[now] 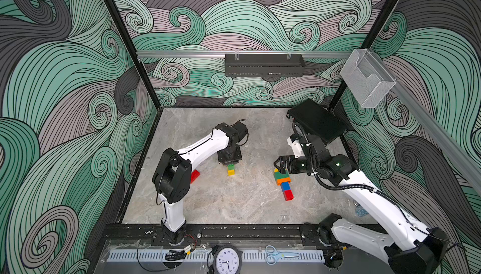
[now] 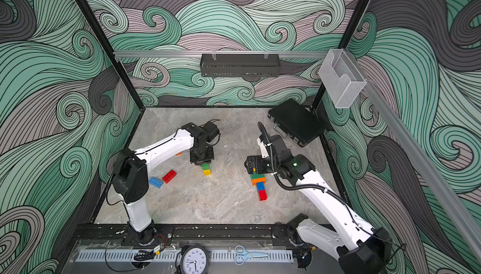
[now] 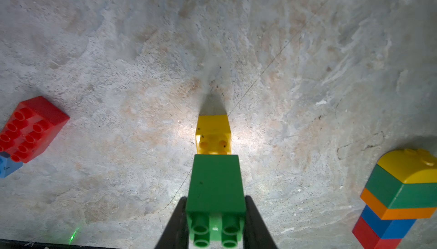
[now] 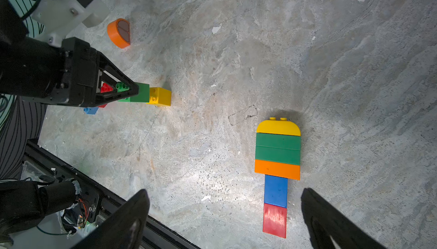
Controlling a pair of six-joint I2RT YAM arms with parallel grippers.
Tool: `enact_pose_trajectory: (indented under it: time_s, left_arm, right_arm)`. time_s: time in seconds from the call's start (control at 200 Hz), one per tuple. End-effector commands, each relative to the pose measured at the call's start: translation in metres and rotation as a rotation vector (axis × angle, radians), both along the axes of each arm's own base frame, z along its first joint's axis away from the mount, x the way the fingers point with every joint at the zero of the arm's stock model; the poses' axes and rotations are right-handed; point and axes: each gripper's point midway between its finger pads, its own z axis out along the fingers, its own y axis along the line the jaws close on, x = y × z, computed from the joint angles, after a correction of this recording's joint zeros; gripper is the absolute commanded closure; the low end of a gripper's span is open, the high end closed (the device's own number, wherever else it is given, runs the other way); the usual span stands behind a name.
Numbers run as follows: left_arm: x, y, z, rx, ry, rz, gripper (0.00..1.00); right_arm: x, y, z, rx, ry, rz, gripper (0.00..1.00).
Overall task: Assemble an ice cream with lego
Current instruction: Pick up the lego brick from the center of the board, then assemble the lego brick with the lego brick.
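Left gripper [image 3: 215,198]: pinching green brick [image 3: 216,179], held above yellow brick [image 3: 214,129] on surface [image 3: 307,70]. Right gripper [image 4: 225,191]: spread, above flat-lying lego stack [image 4: 277,150]. Step, likely: seating green on yellow. Next: you press straight down, squarely; two yellow studs uncovered.

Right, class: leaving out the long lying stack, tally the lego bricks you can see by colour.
red brick: 1
blue brick: 1
orange brick: 1
green brick: 1
yellow brick: 1
Total: 5
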Motion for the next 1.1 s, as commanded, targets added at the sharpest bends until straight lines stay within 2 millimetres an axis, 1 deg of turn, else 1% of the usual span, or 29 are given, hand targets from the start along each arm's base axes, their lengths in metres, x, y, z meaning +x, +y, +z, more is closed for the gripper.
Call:
enact_pose_trajectory:
  time_s: [0.0, 0.135, 0.47, 0.766, 0.896, 1.006, 1.096]
  left_arm:
    - [-0.001, 0.005, 0.000, 0.023, 0.030, 0.029, 0.92]
    - [-0.004, 0.000, -0.005, -0.002, 0.056, 0.041, 0.93]
    - [-0.005, 0.004, -0.012, 0.017, 0.065, 0.058, 0.95]
    - [-0.007, 0.011, -0.025, 0.040, 0.082, 0.067, 0.97]
    - [-0.006, 0.009, -0.030, 0.033, 0.084, 0.068, 0.97]
    - [-0.004, 0.005, -0.025, 0.009, 0.075, 0.072, 0.99]
    - [-0.003, 0.003, -0.015, -0.011, 0.061, 0.070, 0.99]
  right_arm:
    - [0.001, 0.000, -0.003, 0.017, 0.013, -0.002, 0.01]
    - [0.001, -0.001, -0.004, 0.020, 0.025, -0.004, 0.01]
    - [-0.001, -0.006, -0.005, 0.030, 0.033, -0.018, 0.01]
    - [-0.002, -0.007, -0.005, 0.033, 0.038, -0.024, 0.01]
    - [-0.002, -0.007, -0.005, 0.033, 0.040, -0.024, 0.01]
    - [-0.002, -0.007, -0.005, 0.032, 0.043, -0.024, 0.01]
    - [-0.003, -0.008, -0.004, 0.031, 0.044, -0.024, 0.01]
